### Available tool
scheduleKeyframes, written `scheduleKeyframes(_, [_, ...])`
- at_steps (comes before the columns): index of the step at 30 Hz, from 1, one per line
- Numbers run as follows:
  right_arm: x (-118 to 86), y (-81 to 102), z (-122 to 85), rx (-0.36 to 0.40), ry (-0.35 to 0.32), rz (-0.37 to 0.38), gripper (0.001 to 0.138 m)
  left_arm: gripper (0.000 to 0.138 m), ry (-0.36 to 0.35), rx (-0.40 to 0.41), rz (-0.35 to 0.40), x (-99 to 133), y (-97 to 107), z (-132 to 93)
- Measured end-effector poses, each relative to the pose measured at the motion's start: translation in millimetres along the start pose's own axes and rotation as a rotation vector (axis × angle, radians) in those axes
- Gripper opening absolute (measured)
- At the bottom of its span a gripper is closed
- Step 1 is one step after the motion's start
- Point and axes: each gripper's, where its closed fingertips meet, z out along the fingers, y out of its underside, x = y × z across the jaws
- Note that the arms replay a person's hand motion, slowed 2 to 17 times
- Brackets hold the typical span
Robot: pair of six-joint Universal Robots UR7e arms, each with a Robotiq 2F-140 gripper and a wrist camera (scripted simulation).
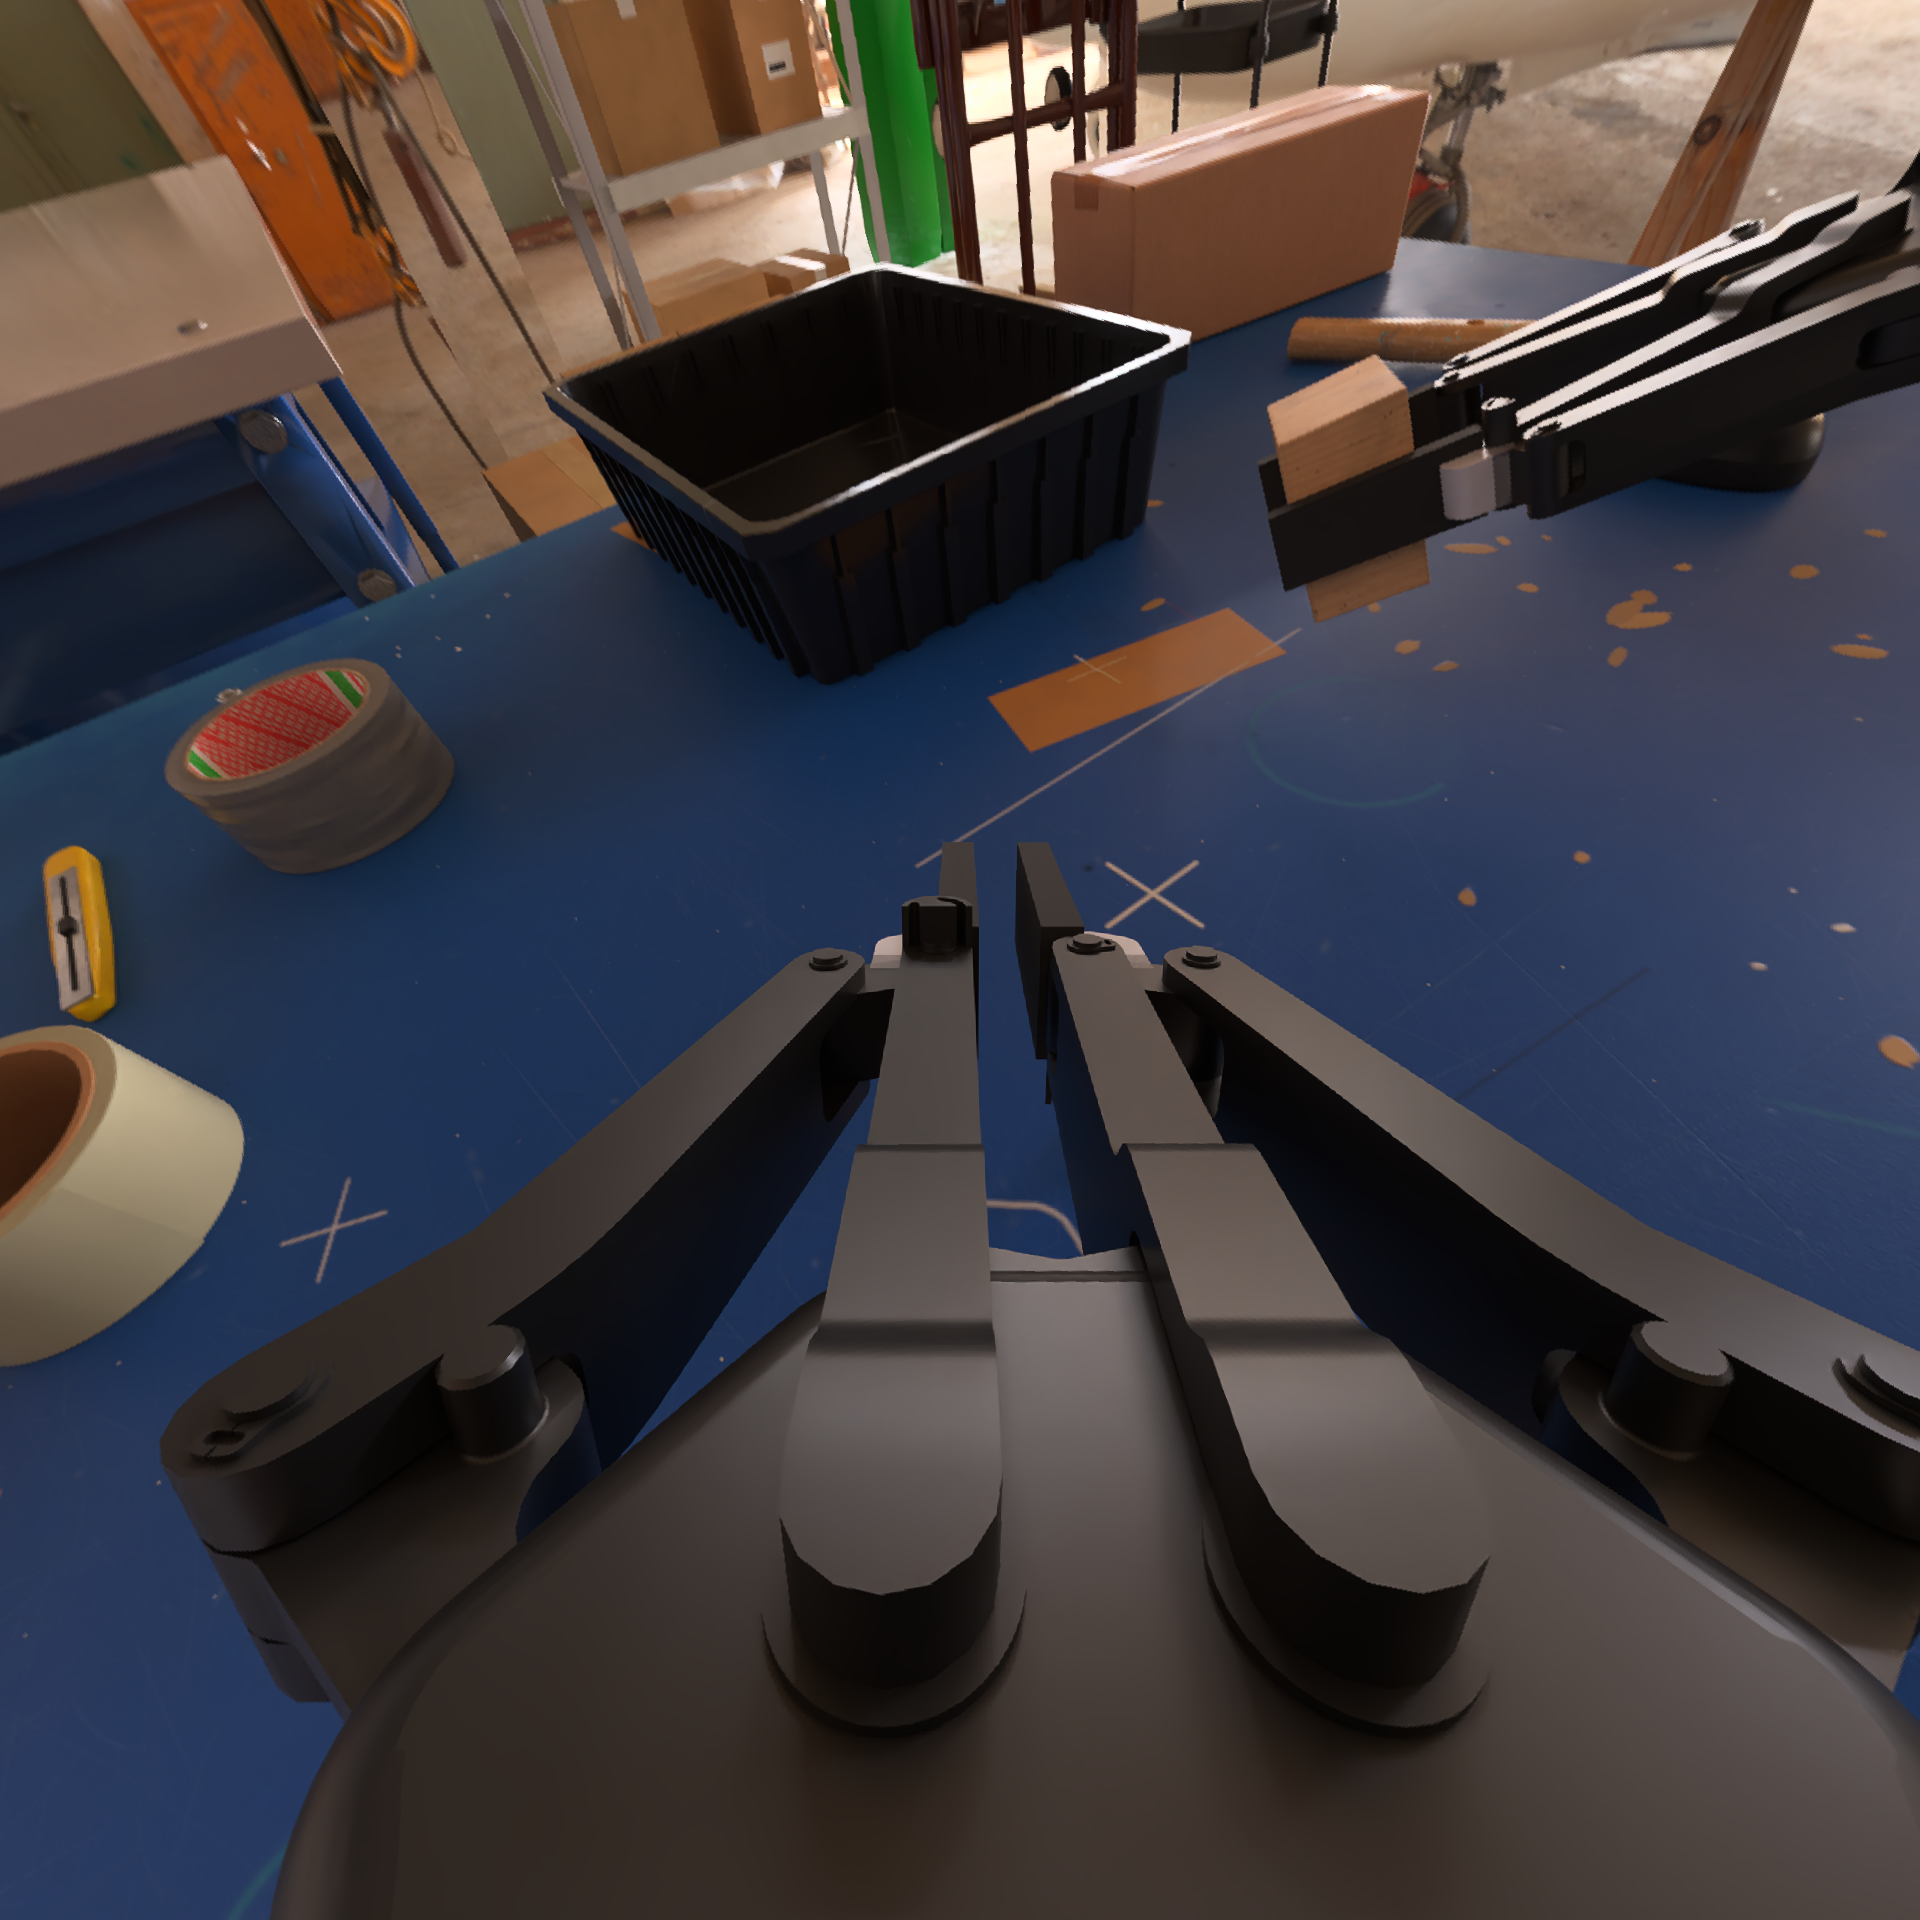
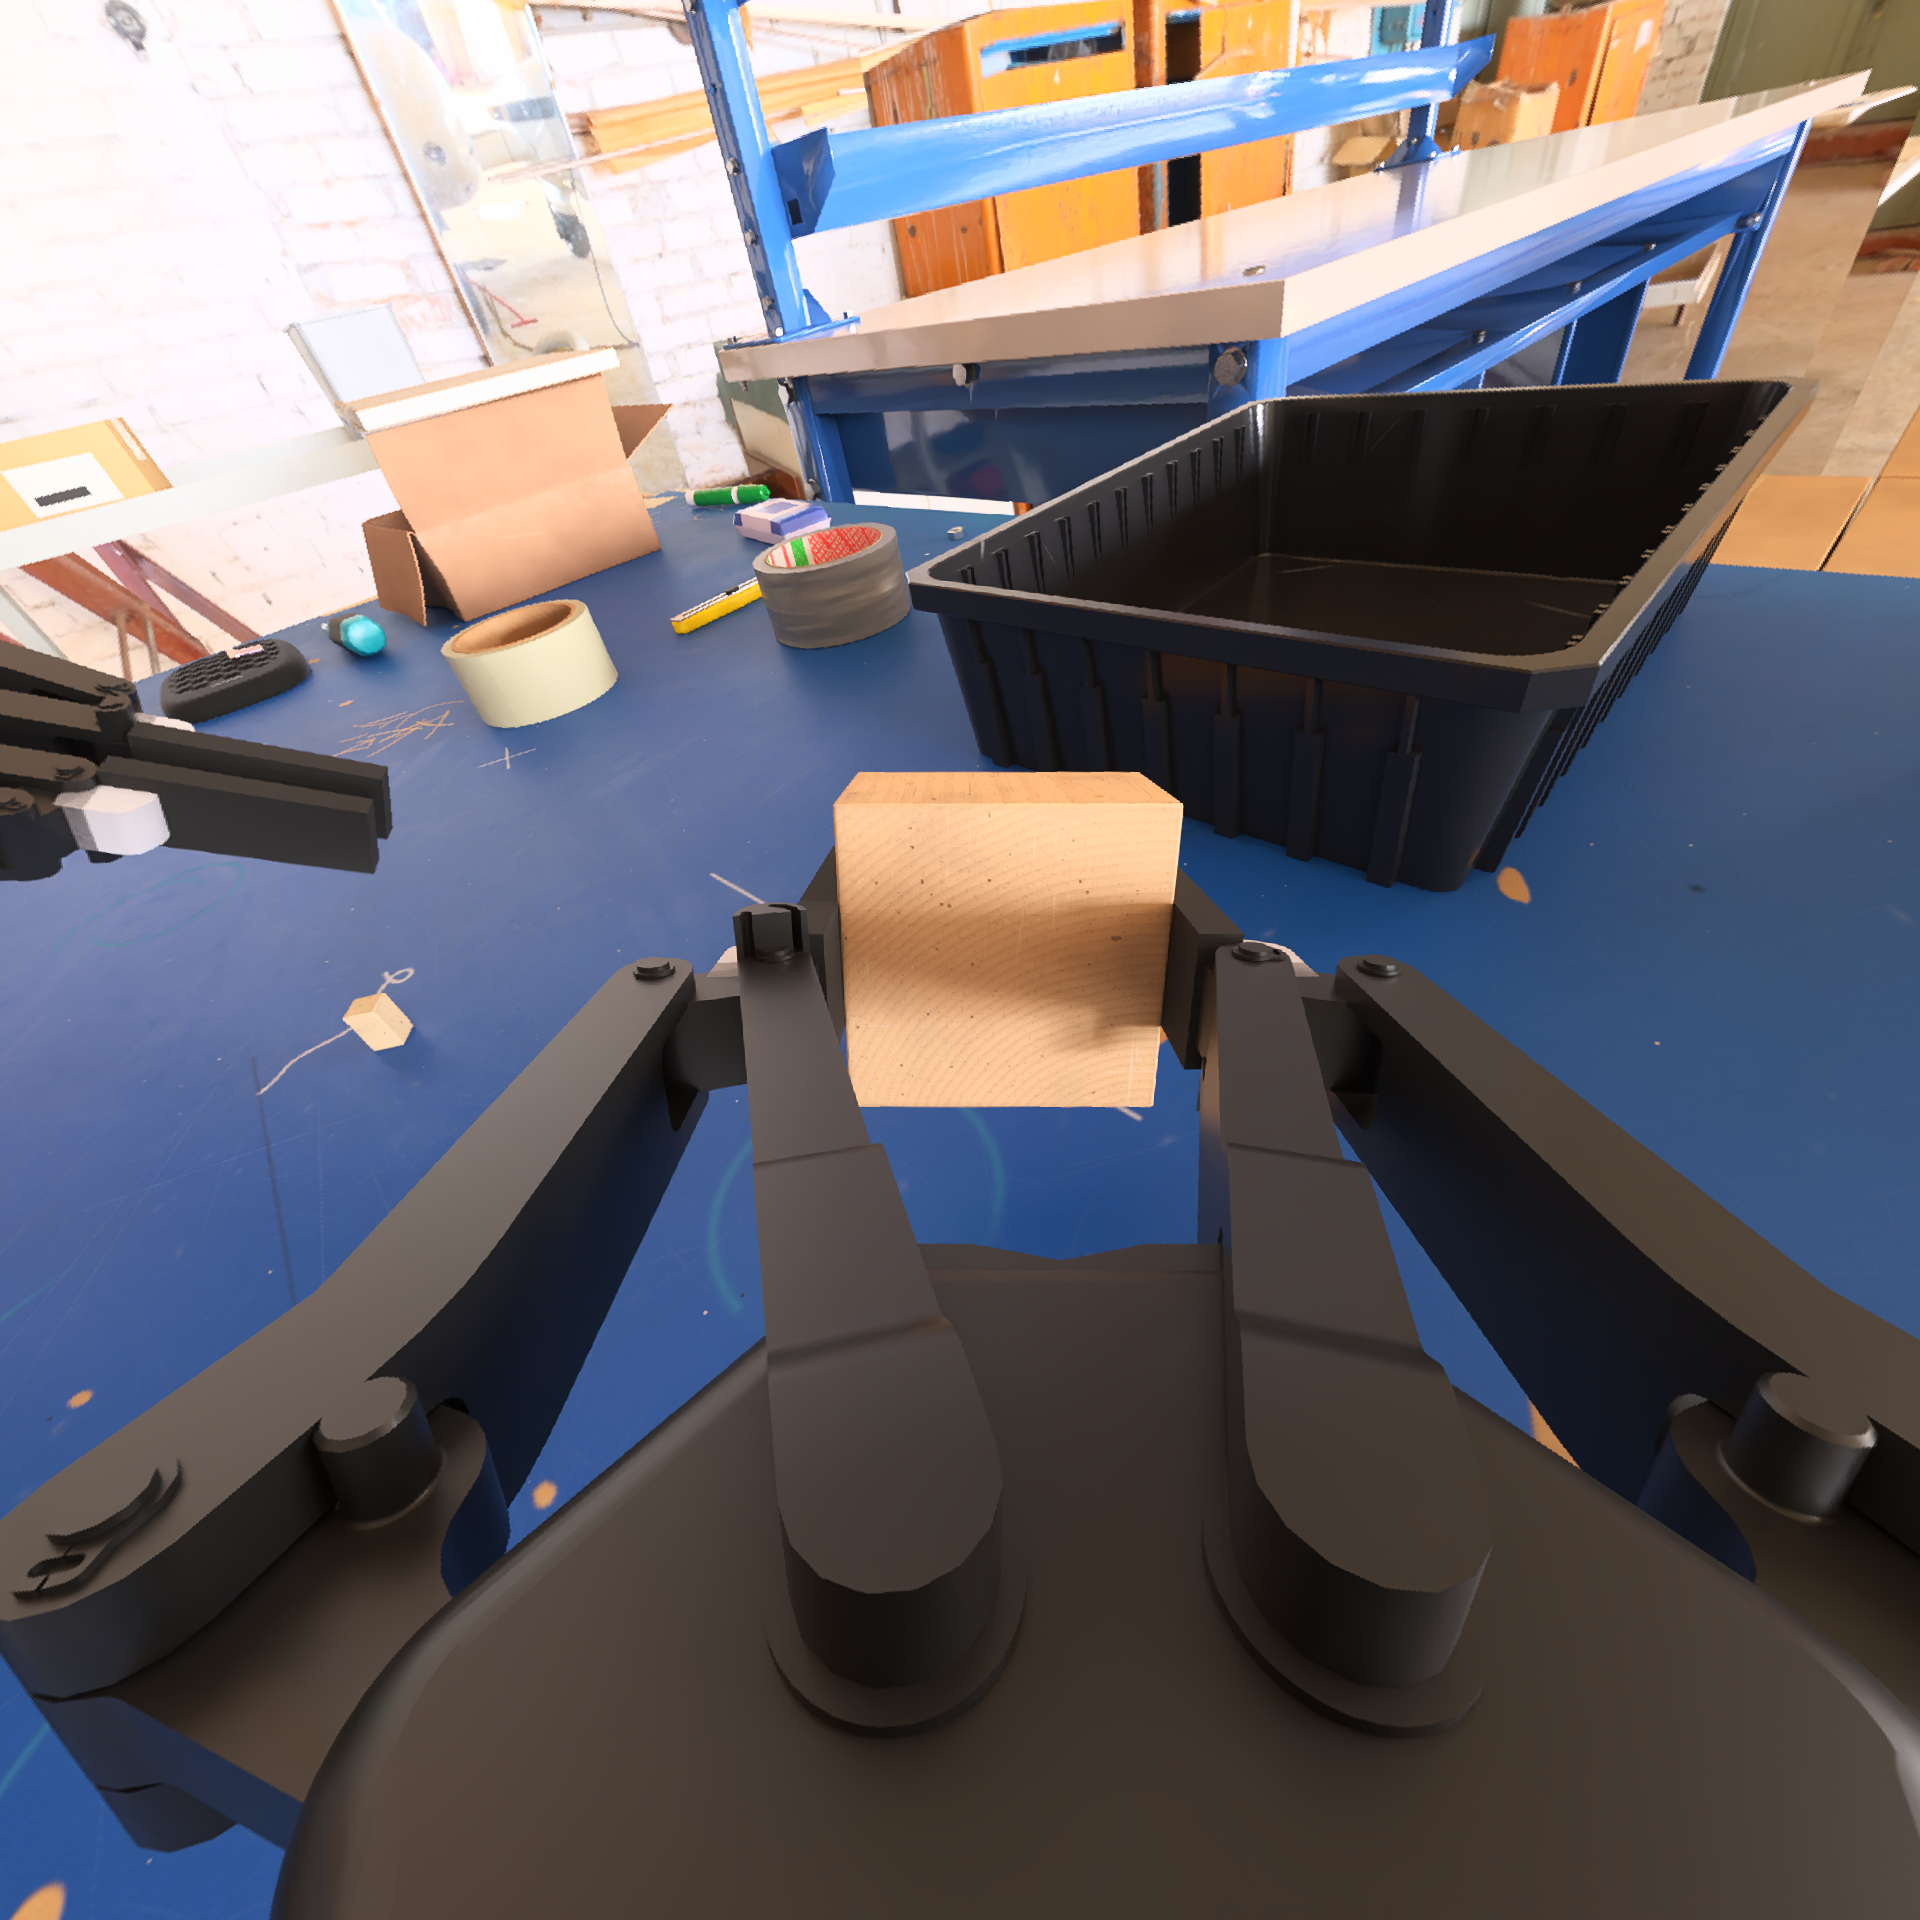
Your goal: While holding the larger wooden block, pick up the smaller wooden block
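Observation:
My right gripper (image 2: 1006, 914) is shut on the larger wooden block (image 2: 1003, 935), a pale cube held above the blue table (image 2: 623, 935). In the left wrist view this gripper (image 1: 1309, 509) and block (image 1: 1340, 426) hang at the upper right. The smaller wooden block (image 2: 379, 1021) lies on the table to the lower left, below my left gripper (image 2: 379, 821). In its own view the left gripper (image 1: 995, 868) has its fingers almost together with nothing between them, above the table. The smaller block does not show in that view.
A black bin (image 1: 1039, 301) stands at the back, also in the right wrist view (image 2: 1247, 623). A grey tape roll (image 1: 312, 769), a cream tape roll (image 1: 114, 1195) and a yellow utility knife (image 1: 75, 945) lie at the left. A cardboard box (image 1: 1236, 197) and a wooden handle (image 1: 1382, 338) are behind.

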Motion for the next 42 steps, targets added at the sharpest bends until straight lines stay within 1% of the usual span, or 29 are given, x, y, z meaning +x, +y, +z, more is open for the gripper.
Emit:
scheduleKeyframes(6, [0,0.7,0,-0.005,0.002,-0.006,0.066,0.012,0.043,-0.076,-0.027,7,17,-3])
scheduleKeyframes(12, [-1,1.4,0,-0.010,0.000,-0.012,0.066,0.014,0.066,-0.115,-0.034,13,25,-7])
scheduleKeyframes(17, [-2,1.9,1,-0.014,-0.001,-0.016,0.066,0.014,0.091,-0.171,-0.057,17,35,-10])
scheduleKeyframes(21, [-2,2.4,1,-0.017,-0.003,-0.019,0.066,0.015,0.106,-0.180,-0.067,20,37,-13])
scheduleKeyframes(24, [-3,2.8,1,-0.020,-0.003,-0.020,0.066,0.015,0.118,-0.198,-0.069,23,40,-16])
scheduleKeyframes(33, [-3,3.3,1,-0.024,-0.004,-0.026,0.066,0.020,0.148,-0.299,-0.059,29,56,-23])
scheduleKeyframes(42, [-4,4.2,2,-0.031,-0.003,-0.034,0.066,0.022,0.148,-0.383,-0.046,31,70,-31])
